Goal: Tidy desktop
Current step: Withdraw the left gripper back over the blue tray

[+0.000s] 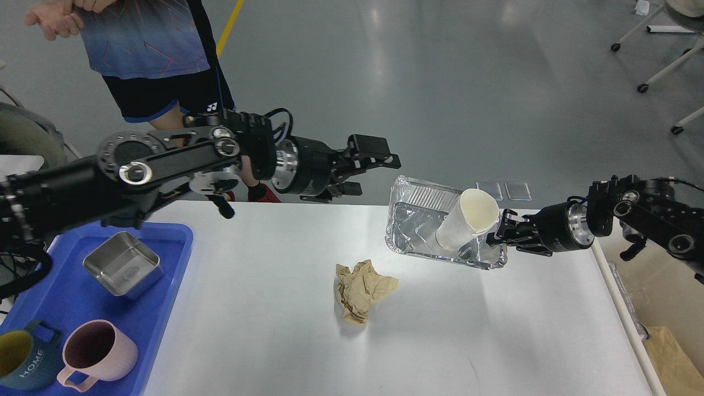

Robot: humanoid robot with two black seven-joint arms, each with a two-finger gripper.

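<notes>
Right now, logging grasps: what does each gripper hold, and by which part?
Right gripper holds the foil tray by its right rim; left gripper holds nothing.

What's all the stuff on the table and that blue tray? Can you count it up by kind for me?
Mugs: 2, pink and dark blue, on the blue tray
Metal tins: 1, on the tray
Foil trays: 1, gripped by the right tool
Paper cups: 1, standing in the foil tray
Crumpled brown paper: 1, on the desktop
Total: 6
</notes>
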